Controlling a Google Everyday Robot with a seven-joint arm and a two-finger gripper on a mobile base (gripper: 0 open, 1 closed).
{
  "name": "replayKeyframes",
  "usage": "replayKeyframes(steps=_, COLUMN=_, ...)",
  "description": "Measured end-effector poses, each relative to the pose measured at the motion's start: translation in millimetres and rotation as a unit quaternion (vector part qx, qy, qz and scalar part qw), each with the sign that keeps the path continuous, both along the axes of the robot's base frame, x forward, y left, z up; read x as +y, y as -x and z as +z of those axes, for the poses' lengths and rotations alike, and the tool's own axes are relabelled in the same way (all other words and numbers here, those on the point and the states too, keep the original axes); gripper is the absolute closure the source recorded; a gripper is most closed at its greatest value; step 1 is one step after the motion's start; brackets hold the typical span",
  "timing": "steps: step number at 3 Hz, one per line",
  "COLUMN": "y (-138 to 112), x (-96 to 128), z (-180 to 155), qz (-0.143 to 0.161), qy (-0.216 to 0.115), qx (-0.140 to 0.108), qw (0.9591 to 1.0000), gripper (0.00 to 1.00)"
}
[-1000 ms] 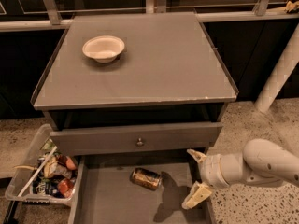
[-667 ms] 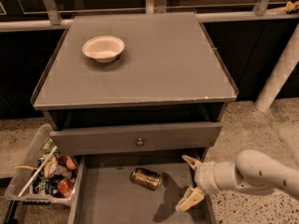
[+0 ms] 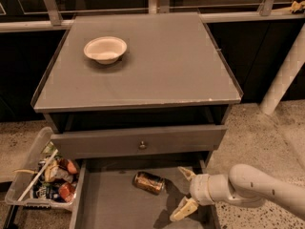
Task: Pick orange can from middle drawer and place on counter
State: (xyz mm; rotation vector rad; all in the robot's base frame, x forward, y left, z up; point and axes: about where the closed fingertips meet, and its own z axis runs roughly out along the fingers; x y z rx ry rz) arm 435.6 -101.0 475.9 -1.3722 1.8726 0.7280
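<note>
The orange can (image 3: 148, 182) lies on its side on the grey floor of the open middle drawer (image 3: 109, 204), near the back. My gripper (image 3: 185, 191) is open, low over the drawer's right side, just right of the can and not touching it. Its two cream fingers (image 3: 183, 209) spread one above the other and point left towards the can. The white arm comes in from the lower right. The counter (image 3: 157, 66) is the grey cabinet top above, with a thin raised rim.
A white bowl (image 3: 105, 49) stands on the counter's back left. A closed drawer front with a round knob (image 3: 141, 145) sits above the open drawer. A clear bin of packaged items (image 3: 40, 178) stands on the floor at left. A white pole (image 3: 286, 70) stands at right.
My gripper has moved down and slightly left, closer to the can. The can, bowl and drawer have not moved.
</note>
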Motion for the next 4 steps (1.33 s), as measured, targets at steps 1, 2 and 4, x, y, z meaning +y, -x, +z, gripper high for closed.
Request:
replayKeyframes(steps=1, y=-20.4, x=8.8, z=-27.2, qz=-0.001, qy=0.009, qx=-0.01, qw=0.9999, gripper=0.0)
replayKeyframes(steps=2, y=-45.6, x=14.7, z=-60.1, qz=-0.015, qy=0.022, qx=-0.023, qw=0.9994, gripper=0.0)
replayKeyframes(steps=4, y=-78.2, x=28.5, z=-98.8, qz=-0.044, qy=0.035, qx=-0.049, qw=0.9972, gripper=0.0)
